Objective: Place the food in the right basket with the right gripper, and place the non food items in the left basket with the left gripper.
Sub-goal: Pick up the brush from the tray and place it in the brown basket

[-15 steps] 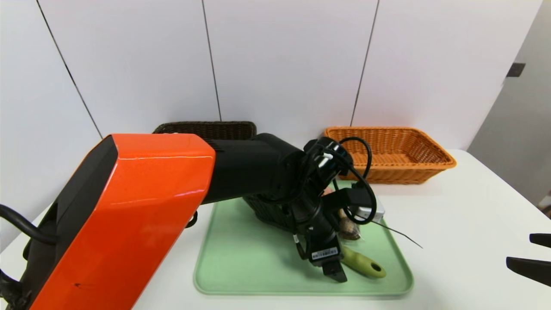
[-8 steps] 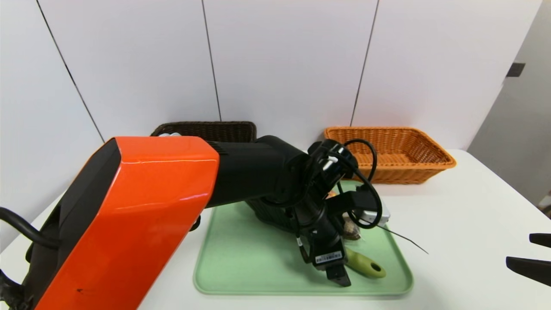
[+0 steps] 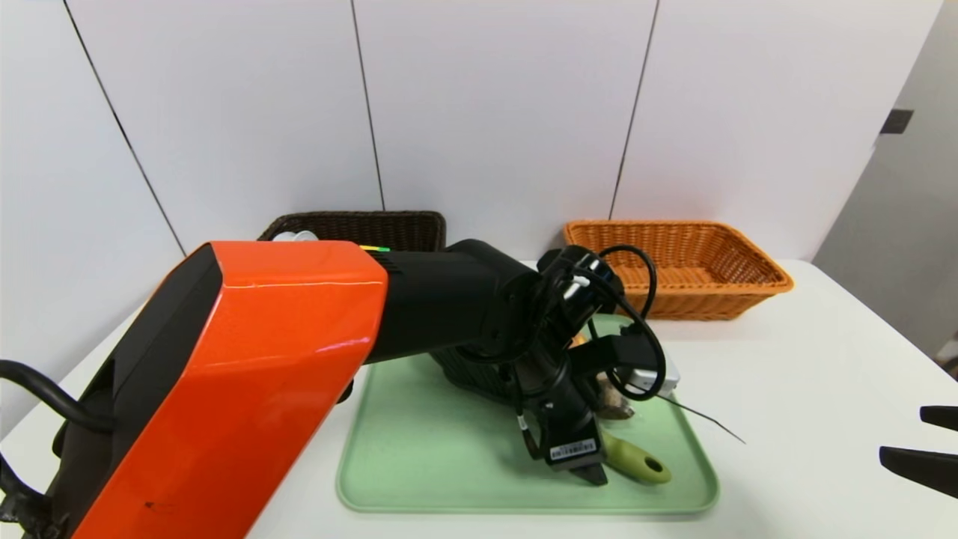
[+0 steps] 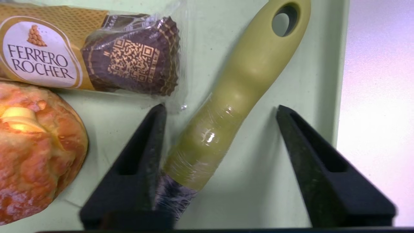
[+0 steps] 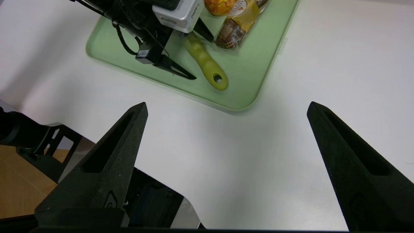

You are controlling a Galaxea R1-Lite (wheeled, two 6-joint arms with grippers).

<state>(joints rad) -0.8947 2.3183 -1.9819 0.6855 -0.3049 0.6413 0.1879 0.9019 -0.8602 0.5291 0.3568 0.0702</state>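
On the green tray (image 3: 419,457) lies the brush (image 4: 239,90), its green handle (image 3: 636,459) angled toward the front right. My left gripper (image 4: 220,107) is open and down over the handle near the bristles. One finger (image 4: 142,155) touches the handle; the other stands apart from it. The wrapped snack (image 4: 97,55) and the bun (image 4: 35,152) lie just beyond on the tray. My right gripper (image 3: 904,434) hovers open and empty at the table's right edge. The left basket (image 3: 359,223) shows a white spool (image 3: 292,236) and a cube's coloured edge (image 3: 374,248). The right basket (image 3: 696,303) stands at the back right.
My left arm's orange shell (image 3: 247,374) hides the table's left side and part of the tray. A thin black cable (image 3: 703,423) trails from the wrist onto the white table (image 3: 808,359). The tray's front rim (image 5: 226,103) lies well to the left of my right gripper (image 5: 227,105).
My left gripper has begun to close and shifted slightly right, settling around the brush handle. The right gripper has not moved.
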